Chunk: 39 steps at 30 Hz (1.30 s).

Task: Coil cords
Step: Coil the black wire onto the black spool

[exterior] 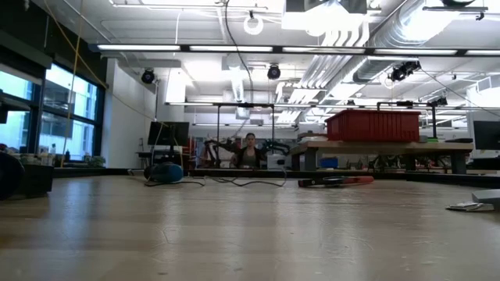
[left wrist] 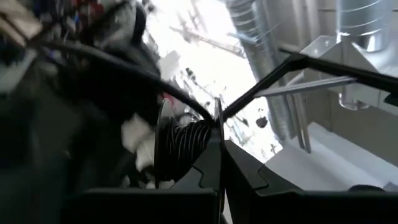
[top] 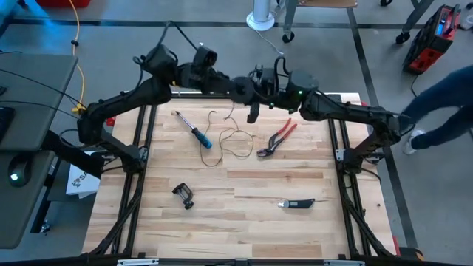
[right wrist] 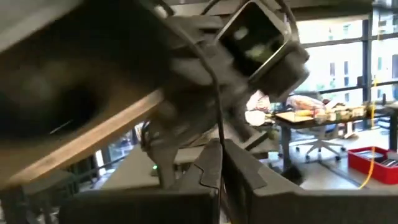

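Both your arms are folded up at the far edge of the table (top: 244,222), their wrists meeting near the middle of that edge.

Left gripper (left wrist: 219,134): its wrist view shows the two fingers pressed together, tip to tip, with the rim of a black spool of cord between them. It points upward toward ceiling ducts, well above the tabletop.

Right gripper (right wrist: 219,149): fingers likewise closed on each other, holding a thin cord. In the high view it hangs at about (top: 253,112), just beyond the cord's far end.

The cord (top: 230,140) lies loose on the wood in the far-middle area, a hair-thin dark line making a few open loops, uncoiled. It sits between the blue-handled screwdriver (top: 195,130) on the left and the red pliers (top: 278,138) on the right, close to both; you cannot tell whether it touches either. In the low view it reads only as a thin dark trace far across the table.

Nearer the front edge: a small black clamp (top: 184,194) toward the left, and a black utility knife (top: 297,203) toward the right, well apart from the cord.

A person's leg (top: 443,111) shows on the floor right of the table.
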Each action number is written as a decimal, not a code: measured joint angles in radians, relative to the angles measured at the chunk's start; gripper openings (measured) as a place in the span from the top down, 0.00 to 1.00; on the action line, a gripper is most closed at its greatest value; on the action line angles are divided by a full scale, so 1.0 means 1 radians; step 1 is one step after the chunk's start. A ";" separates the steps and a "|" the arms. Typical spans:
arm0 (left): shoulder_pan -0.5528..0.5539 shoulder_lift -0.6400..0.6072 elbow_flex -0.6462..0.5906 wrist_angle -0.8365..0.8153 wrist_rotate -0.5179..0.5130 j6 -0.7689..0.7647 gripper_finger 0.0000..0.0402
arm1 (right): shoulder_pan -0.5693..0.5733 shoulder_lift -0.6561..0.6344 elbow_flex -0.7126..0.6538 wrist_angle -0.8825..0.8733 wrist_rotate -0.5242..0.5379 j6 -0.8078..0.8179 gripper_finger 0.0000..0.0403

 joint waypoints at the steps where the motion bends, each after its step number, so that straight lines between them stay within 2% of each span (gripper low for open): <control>1: 0.013 0.000 0.000 0.018 -0.002 0.003 1.00 | 0.005 0.000 0.000 0.000 -0.001 0.005 1.00; 15: 0.206 -0.088 -0.002 0.004 -0.042 0.315 1.00 | 0.038 0.000 0.004 0.025 0.018 0.072 1.00; 19: 0.236 -0.135 -0.003 -0.103 -0.072 0.439 1.00 | 0.038 -0.001 0.004 0.025 0.021 0.107 1.00; 21: 0.236 -0.149 -0.003 -0.120 -0.113 0.434 1.00 | 0.038 -0.001 0.004 0.026 0.034 0.101 1.00; 26: 0.196 -0.146 -0.003 -0.108 -0.119 0.331 1.00 | 0.019 0.001 0.000 0.040 0.045 0.087 1.00; 31: 0.136 -0.148 0.001 -0.086 -0.187 0.361 1.00 | 0.008 0.002 0.000 0.088 0.025 0.104 1.00; 39: 0.164 -0.172 0.001 -0.149 -0.128 0.382 1.00 | 0.008 0.002 -0.001 0.092 -0.021 0.157 1.00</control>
